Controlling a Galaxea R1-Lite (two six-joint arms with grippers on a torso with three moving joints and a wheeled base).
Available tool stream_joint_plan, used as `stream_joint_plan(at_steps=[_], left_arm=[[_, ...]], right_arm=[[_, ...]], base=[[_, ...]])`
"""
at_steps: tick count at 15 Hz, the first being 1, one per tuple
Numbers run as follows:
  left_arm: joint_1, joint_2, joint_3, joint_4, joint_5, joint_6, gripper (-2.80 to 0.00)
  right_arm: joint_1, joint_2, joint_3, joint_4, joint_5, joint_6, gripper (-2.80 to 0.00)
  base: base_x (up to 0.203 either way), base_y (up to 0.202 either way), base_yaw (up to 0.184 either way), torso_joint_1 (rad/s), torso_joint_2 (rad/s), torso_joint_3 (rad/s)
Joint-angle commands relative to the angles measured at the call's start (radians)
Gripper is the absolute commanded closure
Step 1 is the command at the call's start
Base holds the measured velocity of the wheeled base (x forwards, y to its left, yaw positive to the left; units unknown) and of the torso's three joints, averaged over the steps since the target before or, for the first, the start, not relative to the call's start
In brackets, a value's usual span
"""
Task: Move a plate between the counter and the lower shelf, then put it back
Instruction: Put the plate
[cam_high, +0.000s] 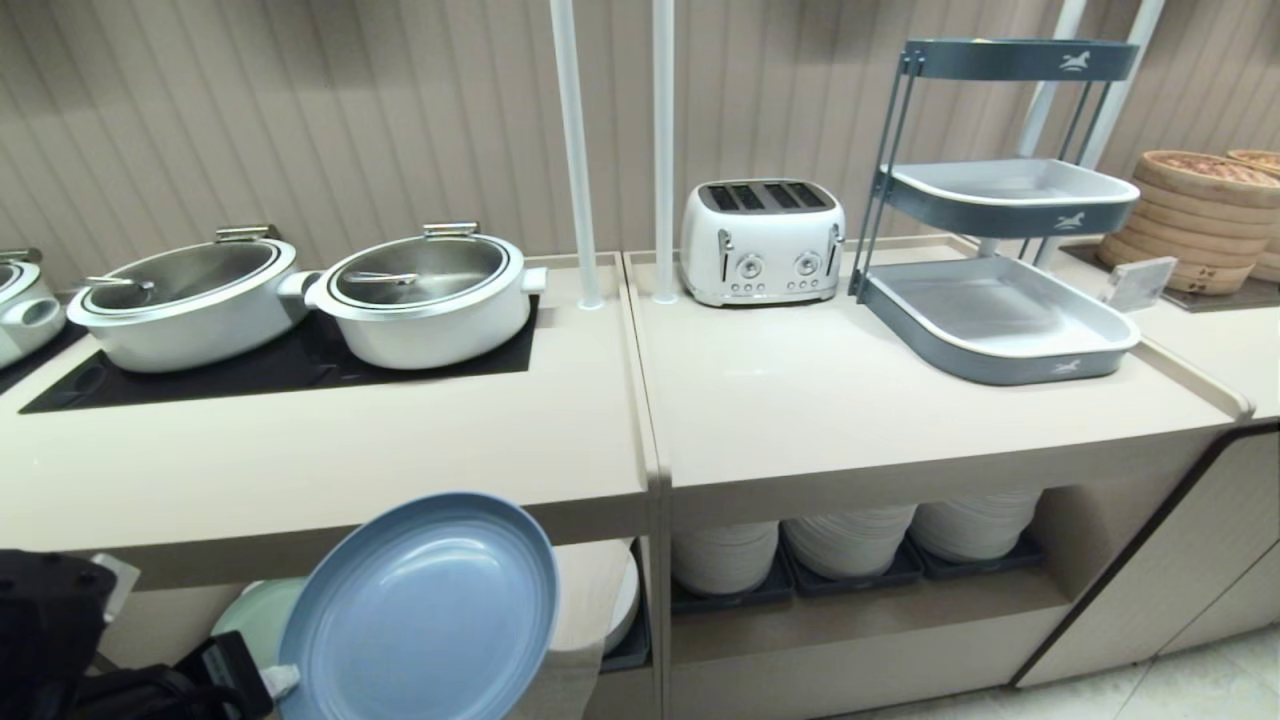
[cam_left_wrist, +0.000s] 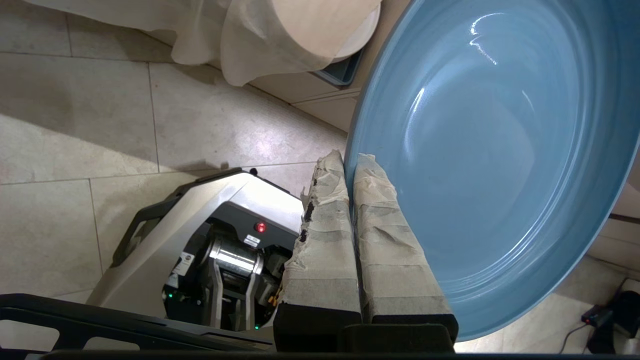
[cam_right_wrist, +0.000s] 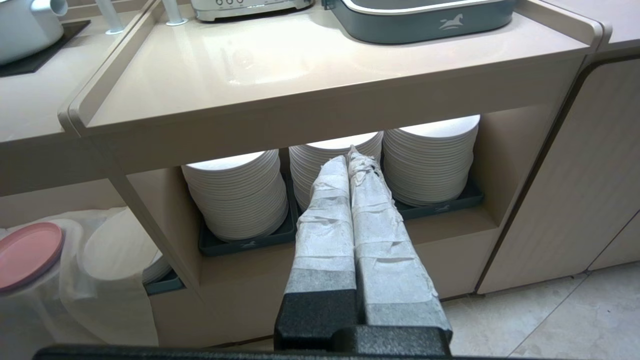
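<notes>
Closed right tool (cam_right_wrist: 350, 156) faces three white plate stacks (cam_right_wrist: 235, 195) under the counter (cam_right_wrist: 310, 65).

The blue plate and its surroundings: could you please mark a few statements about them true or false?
1. The left gripper is shut on the rim of the plate. True.
2. The plate lies flat on the counter. False: it is held tilted, in the air, in front of the lower shelf.
3. The right gripper holds a white plate. False: it is shut on nothing, in front of the white plate stacks.
4. A toaster stands on the counter. True.
</notes>
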Motion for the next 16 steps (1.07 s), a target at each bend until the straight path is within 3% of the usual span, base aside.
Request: stream_joint_plan(at_steps=[1,16], left_arm=[[0.000,0.001,0.000,0.000,0.000,-0.005,0.00],[-0.002,0.001,-0.009,0.000,-0.003,-0.003,0.00]], right_arm=[[0.000,0.000,0.000,-0.001,0.000,0.000,0.00],[-0.001,0.000,0.000,-0.001,0.000,0.000,0.00]], base=[[0.000,0.000,0.000,0.000,0.00,0.000],[0.000,0.000,0.000,0.000,0.00,0.000]])
